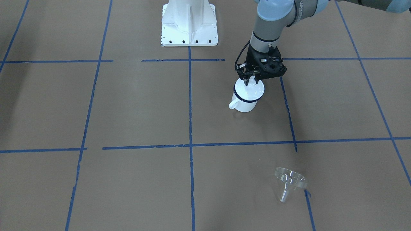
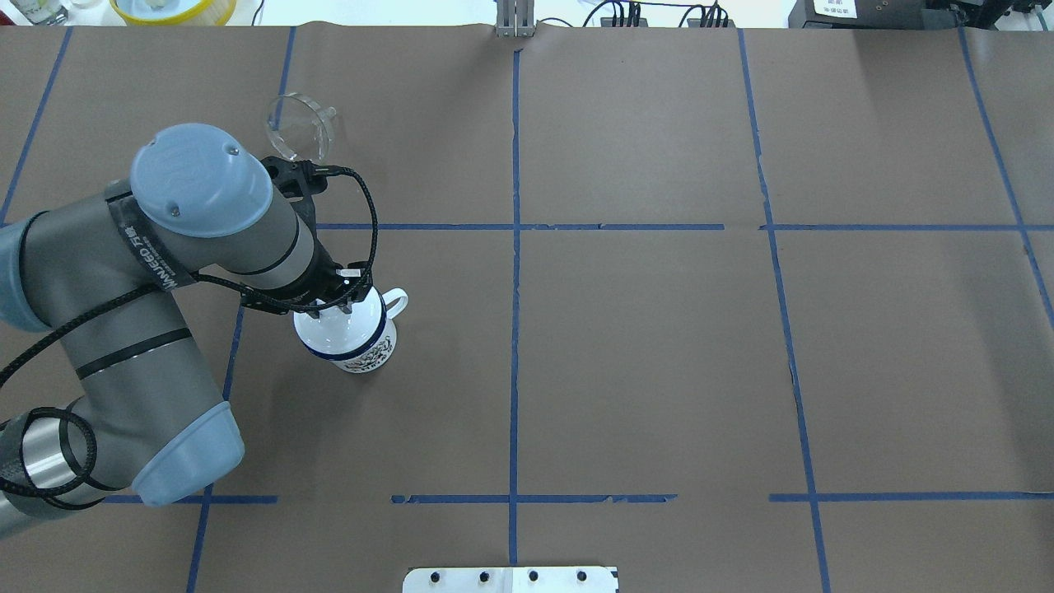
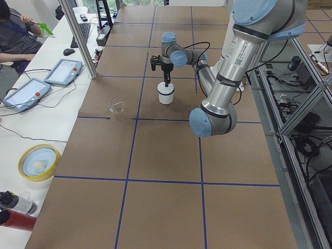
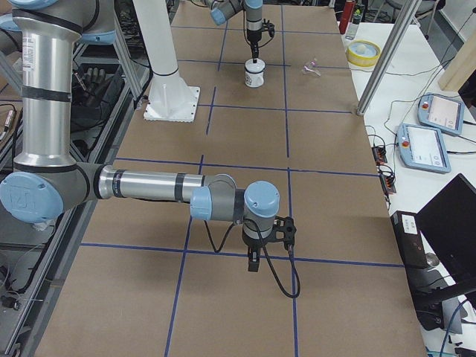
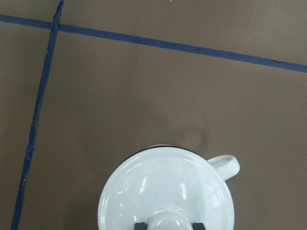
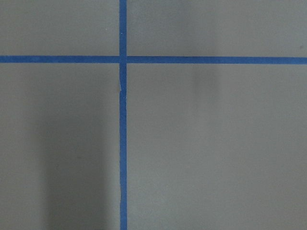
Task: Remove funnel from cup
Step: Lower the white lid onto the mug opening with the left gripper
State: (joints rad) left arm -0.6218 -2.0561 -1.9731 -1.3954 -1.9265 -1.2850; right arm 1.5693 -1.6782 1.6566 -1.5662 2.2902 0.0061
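You see the left gripper (image 1: 250, 81) pinching the lid's (image 5: 163, 187) knob on the cup (image 1: 244, 104). The funnel (image 1: 290, 182) lies toward your edge. I cannot tell how the right gripper's (image 4: 253, 262) fingers stand.

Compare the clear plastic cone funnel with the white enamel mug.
The clear plastic cone funnel is transparent; the white enamel mug is opaque, with a dark blue rim. The funnel lies on its side; the mug stands upright. The funnel is open and untouched; the mug wears a white domed lid. Both rest on the brown table.
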